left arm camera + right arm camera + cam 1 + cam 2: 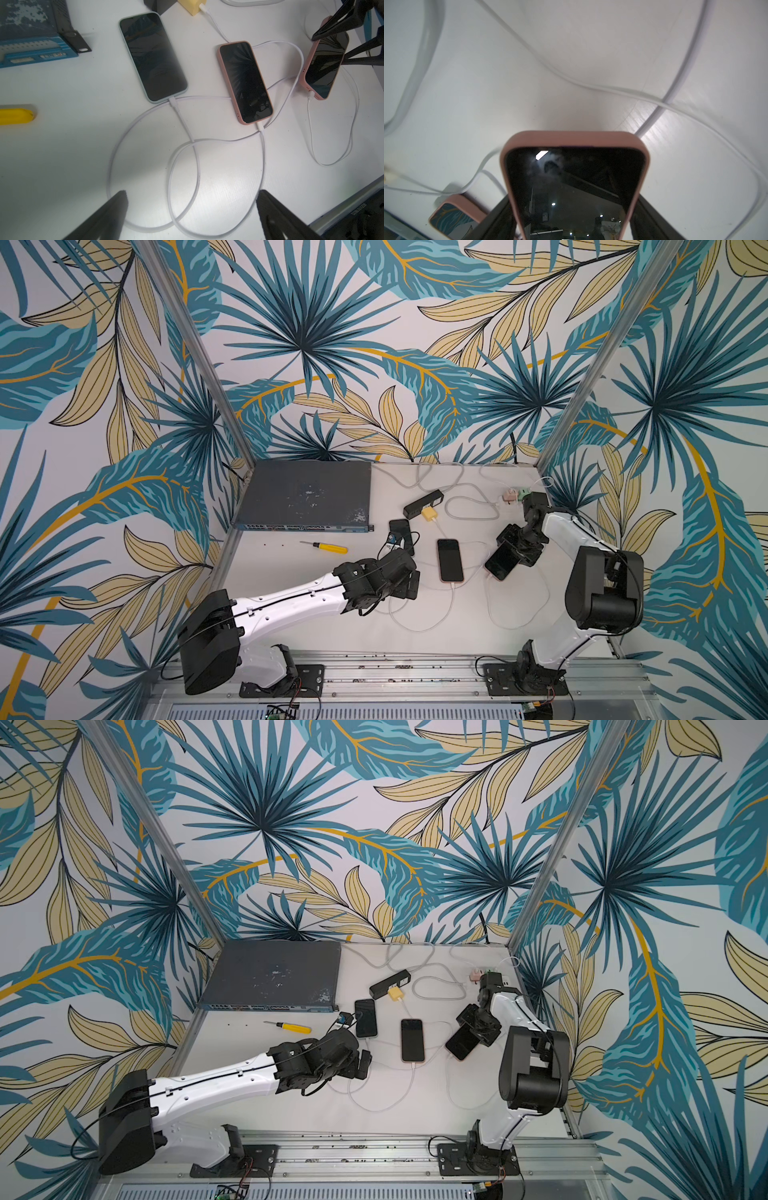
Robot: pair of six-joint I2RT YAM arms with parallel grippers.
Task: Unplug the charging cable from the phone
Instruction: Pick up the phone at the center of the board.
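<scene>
Scanning for lettering, and there's very little. Lower right of the left wrist view: a row of pale characters on a dark robot part, printed upside down. They look like digits, but they're too soft to read off. In the upper left of that same view, the blue front of the network switch carries tiny pale markings beside its ports, and they're blurred past reading. In the right wrist view, the pink-cased phone shows a dark screen with reflections only. Both top views give nothing legible.
</scene>
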